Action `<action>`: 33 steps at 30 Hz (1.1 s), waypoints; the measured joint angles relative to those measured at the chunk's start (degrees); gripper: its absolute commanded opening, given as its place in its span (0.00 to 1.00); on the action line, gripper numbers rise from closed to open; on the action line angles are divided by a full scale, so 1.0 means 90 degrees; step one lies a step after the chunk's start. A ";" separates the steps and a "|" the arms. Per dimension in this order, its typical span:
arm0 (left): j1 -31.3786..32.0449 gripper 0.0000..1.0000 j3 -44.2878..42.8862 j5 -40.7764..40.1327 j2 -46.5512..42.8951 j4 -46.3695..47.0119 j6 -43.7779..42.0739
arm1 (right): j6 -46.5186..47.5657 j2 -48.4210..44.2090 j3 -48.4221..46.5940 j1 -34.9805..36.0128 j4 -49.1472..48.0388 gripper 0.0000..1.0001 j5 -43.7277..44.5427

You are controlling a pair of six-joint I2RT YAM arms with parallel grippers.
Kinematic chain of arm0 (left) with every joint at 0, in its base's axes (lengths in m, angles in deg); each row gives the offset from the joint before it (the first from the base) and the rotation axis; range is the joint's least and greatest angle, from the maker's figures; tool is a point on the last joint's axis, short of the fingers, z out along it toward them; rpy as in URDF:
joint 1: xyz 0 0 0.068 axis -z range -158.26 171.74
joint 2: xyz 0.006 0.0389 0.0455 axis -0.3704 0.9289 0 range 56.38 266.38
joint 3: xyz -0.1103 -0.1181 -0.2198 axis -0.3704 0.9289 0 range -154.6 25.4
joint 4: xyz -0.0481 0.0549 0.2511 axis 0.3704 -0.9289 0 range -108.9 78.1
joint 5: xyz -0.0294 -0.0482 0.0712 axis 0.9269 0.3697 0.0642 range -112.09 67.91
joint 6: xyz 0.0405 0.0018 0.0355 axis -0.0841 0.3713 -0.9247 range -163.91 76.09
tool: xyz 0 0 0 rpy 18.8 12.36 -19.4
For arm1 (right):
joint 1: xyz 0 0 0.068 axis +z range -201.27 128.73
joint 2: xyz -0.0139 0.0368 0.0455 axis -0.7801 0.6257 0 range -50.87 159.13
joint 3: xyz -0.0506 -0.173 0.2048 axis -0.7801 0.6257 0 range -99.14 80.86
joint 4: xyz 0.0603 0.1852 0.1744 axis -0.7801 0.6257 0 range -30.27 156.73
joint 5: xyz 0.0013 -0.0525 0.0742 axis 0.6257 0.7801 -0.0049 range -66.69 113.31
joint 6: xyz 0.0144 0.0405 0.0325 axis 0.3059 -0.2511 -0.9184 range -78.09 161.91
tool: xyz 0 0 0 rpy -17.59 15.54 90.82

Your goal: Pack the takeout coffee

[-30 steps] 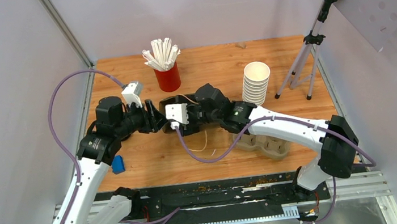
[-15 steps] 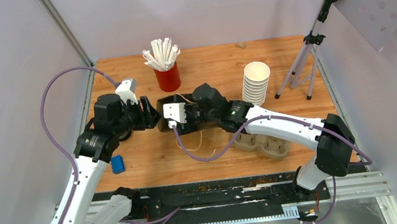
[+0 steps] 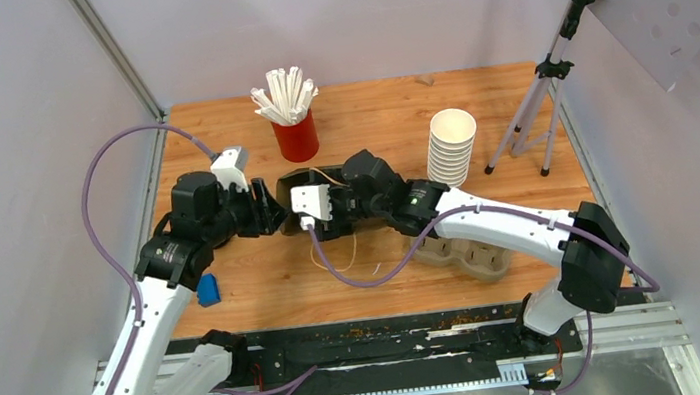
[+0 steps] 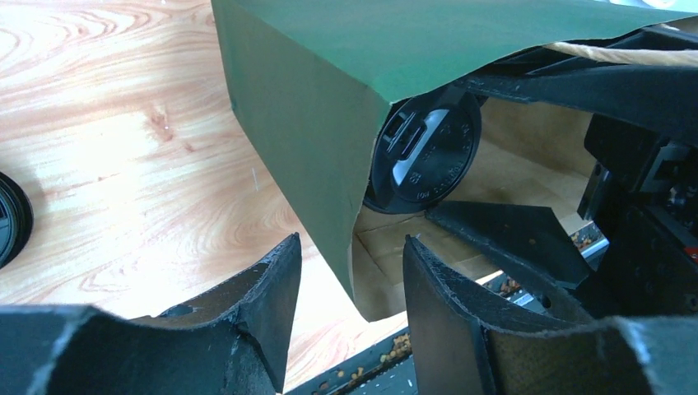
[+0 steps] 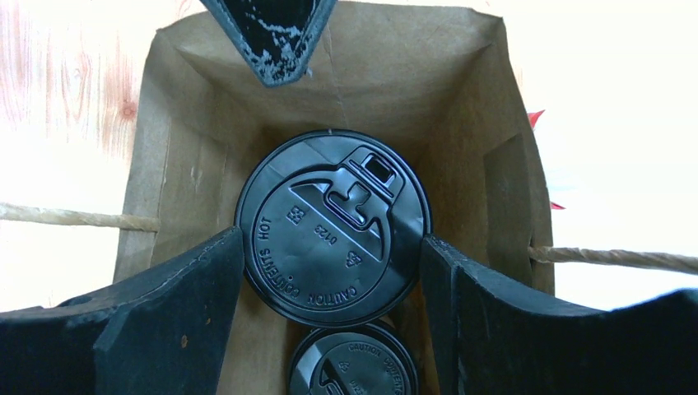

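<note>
Reaching in from opposite sides, two robot arms are shown meeting at a dark green paper bag (image 4: 313,107) with a brown inside and twine handles, near the middle of a wooden table (image 3: 366,115).

The takeout coffee (image 5: 333,226) is seen inside the bag. In the right wrist view its round black sip lid faces the camera and only the lid can be made out. The right gripper (image 5: 332,240) is lowered into the bag's mouth, and its two dark fingers are set wide apart and pressed against opposite sides of the lid, so the cup is gripped. A second black sip lid (image 5: 354,369) is partly seen in the bag just beside the first, at the bottom edge of that view.

The left gripper (image 4: 351,247) is held at the bag's rim. Its jaws are parted, and the edge of one bag wall is seen between them, with a gap on either side and nothing clamped. One left fingertip (image 5: 272,41) is visible at the far side of the bag's mouth.

A red cup of white wrapped straws (image 3: 295,134) is placed behind the bag. A stack of lidless white cups (image 3: 449,147) is placed to the right, and a pulp cup carrier (image 3: 469,255) is partly hidden under the right arm.
</note>
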 measured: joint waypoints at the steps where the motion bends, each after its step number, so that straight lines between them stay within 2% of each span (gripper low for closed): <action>1: 0.0000 0.52 0.0056 0.0000 -0.0024 0.0012 -0.0005 | 0.0000 -0.0027 0.0034 0.0000 0.0000 0.72 0.0002; 4: 0.0000 0.49 0.0138 -0.0029 -0.0046 0.0036 -0.0017 | 0.0000 -0.0085 0.0112 0.0000 0.0005 0.72 0.0002; 8: 0.0000 0.37 0.0143 -0.0075 -0.0039 0.0163 -0.0029 | 0.0000 -0.0148 0.0153 0.0000 0.0034 0.72 0.0002; 13: 0.0000 0.09 0.0204 -0.0012 -0.0044 0.0384 -0.0022 | 0.0012 -0.0177 0.0155 0.0000 0.0049 0.72 0.0002; 16: 0.0000 0.01 0.0257 0.0092 -0.0044 0.0474 -0.0024 | 0.0104 -0.0238 0.0250 0.0000 0.0044 0.73 0.0005; 33: 0.0000 0.00 0.0610 0.0629 -0.0294 0.0678 -0.0087 | 0.1644 -0.0279 0.0590 0.0000 0.0039 0.73 -0.0066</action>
